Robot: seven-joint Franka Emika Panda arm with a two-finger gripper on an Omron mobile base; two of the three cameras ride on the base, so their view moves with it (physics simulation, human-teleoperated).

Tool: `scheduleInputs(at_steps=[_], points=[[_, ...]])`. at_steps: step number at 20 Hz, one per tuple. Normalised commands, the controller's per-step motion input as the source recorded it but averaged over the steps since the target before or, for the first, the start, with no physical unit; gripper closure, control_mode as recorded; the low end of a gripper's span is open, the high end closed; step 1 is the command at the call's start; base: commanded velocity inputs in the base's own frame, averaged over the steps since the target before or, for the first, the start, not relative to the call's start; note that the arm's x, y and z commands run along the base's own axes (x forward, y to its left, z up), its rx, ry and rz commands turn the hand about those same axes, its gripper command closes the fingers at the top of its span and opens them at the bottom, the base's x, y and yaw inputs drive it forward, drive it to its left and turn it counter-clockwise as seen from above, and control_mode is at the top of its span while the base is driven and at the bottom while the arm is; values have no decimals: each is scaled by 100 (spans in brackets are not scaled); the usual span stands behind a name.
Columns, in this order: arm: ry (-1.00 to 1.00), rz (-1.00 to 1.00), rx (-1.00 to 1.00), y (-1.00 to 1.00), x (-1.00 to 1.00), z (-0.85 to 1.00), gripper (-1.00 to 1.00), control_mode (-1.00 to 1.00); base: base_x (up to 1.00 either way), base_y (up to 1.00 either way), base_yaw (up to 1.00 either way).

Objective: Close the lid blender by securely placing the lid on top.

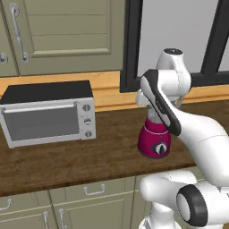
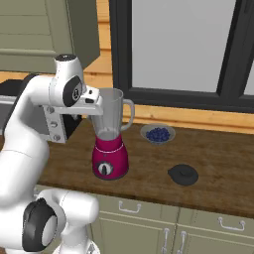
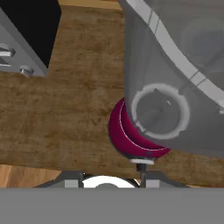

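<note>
The blender [image 2: 109,158] stands on the wooden counter, a magenta base with a round dial under a tall clear jar [image 2: 111,116] whose top is uncovered. In the left base view its base [image 1: 155,142] shows below my arm, which hides the jar. The dark round lid [image 2: 183,174] lies flat on the counter to the blender's right, apart from it. My gripper [image 2: 92,101] hovers at the jar's upper left rim. In the hand view the jar [image 3: 175,78] and base [image 3: 131,142] loom close. Two dark fingertips stand apart at the bottom; the gripper is open and holds nothing.
A silver toaster oven [image 1: 49,116] sits on the counter left of the blender. A bowl of blueberries [image 2: 158,134] stands behind the lid, near the window sill. Cabinets hang above the oven, and the counter's front edge [image 2: 149,201] runs just before the lid.
</note>
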Motion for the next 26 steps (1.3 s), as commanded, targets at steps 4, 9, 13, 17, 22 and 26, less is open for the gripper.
scheduleInputs(at_steps=[4,9,13,17,22,26], points=[[-10,-3,7,-60,-64,-16,-100,-100,0,0,0],[-14,-10,24,-100,-88,-13,-100,-100,0,0,0],[-5,-7,24,-100,-47,-14,-100,-100,0,0,0],[-5,-1,16,-100,-26,-5,-100,-100,0,0,0],[-5,0,9,-100,-1,0,-100,-100,0,0,0],[-1,0,2,-100,10,0,-100,-100,0,0,0]])
